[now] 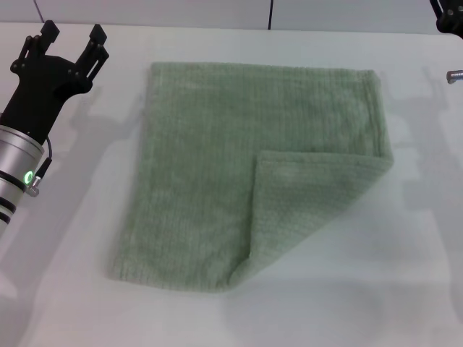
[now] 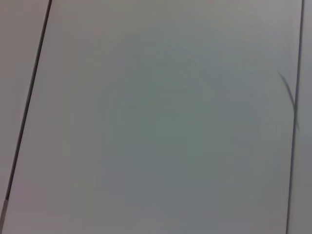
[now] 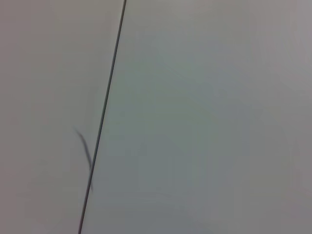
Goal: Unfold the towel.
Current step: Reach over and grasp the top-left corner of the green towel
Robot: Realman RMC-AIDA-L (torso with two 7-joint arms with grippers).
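The left gripper (image 1: 71, 37) has its 2 black fingers (image 1: 95, 45) spread apart with nothing between them, held over bare table to the left of the towel's far left corner and apart from the cloth. Behind the fingers comes the black gripper body, then a silver wrist section with a small green light (image 1: 28, 177) on it, running down along the towel's left side.

The towel (image 1: 217, 173) lies flat on the white table (image 1: 405, 289), pale sage green with a nubby ribbed weave. Its near right corner is folded over onto the towel itself, forming a triangular flap (image 1: 304, 210) whose point sits near the towel's middle. The other 3 corners lie flat.

The right gripper (image 1: 448, 22) shows only as a dark piece beyond the towel's far right corner, well apart from it; whether its fingers are spread or together cannot be told.

Both wrist views show only pale panels with thin dark seams.
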